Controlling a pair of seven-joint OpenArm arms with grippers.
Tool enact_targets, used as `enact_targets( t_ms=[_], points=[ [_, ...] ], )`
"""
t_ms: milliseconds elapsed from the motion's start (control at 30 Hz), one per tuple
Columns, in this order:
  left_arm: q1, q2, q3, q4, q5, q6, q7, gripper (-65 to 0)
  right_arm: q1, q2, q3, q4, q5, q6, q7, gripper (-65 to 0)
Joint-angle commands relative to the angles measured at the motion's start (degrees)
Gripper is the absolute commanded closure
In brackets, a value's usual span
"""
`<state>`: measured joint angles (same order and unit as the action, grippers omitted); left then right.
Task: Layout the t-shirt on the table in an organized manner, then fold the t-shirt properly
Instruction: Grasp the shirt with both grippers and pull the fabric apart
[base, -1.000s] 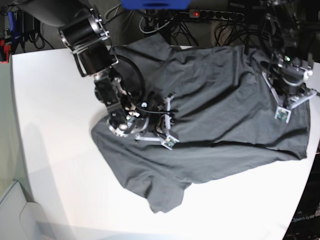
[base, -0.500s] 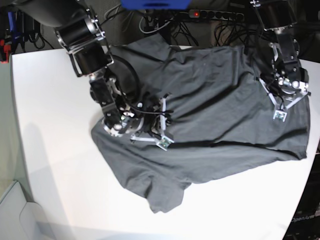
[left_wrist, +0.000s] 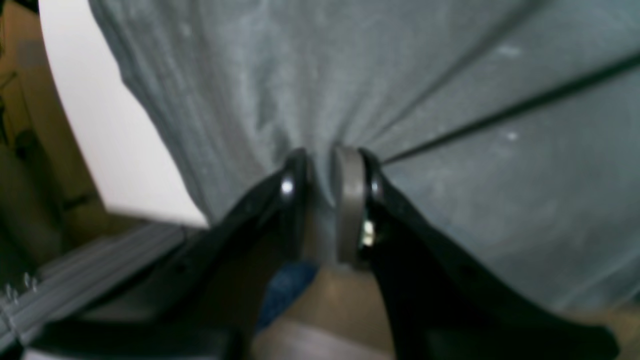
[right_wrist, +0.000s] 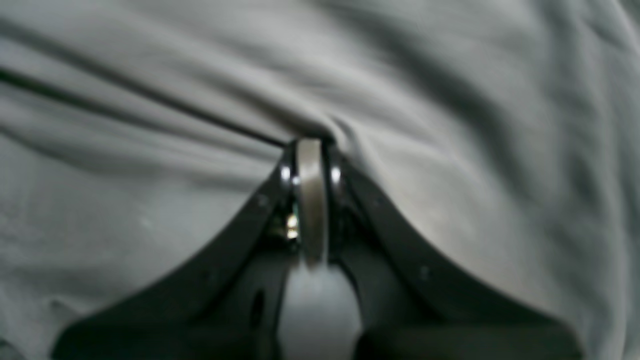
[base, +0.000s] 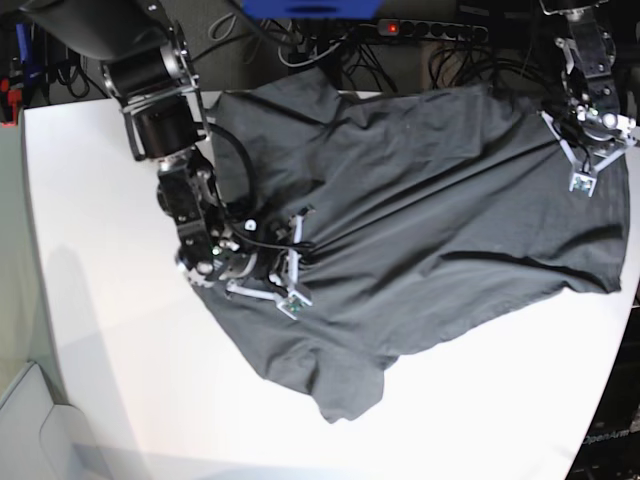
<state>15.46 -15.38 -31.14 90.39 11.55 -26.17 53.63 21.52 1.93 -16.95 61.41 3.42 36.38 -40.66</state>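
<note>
In the base view, the right arm (base: 160, 100) reaches down from the upper left, bent at the wrist over the near-left part of the t-shirt (base: 420, 230). The right gripper (right_wrist: 312, 150) has its jaws pressed together on a pinched ridge of the cloth, with creases running out from the pinch. The t-shirt lies spread and wrinkled across the white table (base: 100, 330), one sleeve pointing toward the near edge. At the far right, the left arm (base: 585, 60) hangs down over the shirt's far-right corner. The left gripper (left_wrist: 322, 172) has its jaws nearly together, clamped on a gathered fold of the cloth near the table edge. Cables and a power strip (base: 430, 28) lie behind the table.
</note>
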Motion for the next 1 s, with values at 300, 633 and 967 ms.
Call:
enact_targets(
  t_ms=[300,633,967],
  points=[
    [1.6,-0.7,-2.6,8.9,1.1,0.1,1.7,-10.8,1.3,-0.3,0.4,0.6,-0.6,-0.3,0.2,0.0],
    [-6.3,-0.5,-2.3,13.4,1.0,0.1,5.7,-10.8,0.8,0.0,0.2,0.5,-0.7,-0.3,0.2,0.0],
    [-25.4,2.2,-1.4,-10.3,1.0,0.1,2.0,-10.7,-0.6,0.2,0.2,0.4,-0.7,-0.3,0.0,0.0]
  ],
)
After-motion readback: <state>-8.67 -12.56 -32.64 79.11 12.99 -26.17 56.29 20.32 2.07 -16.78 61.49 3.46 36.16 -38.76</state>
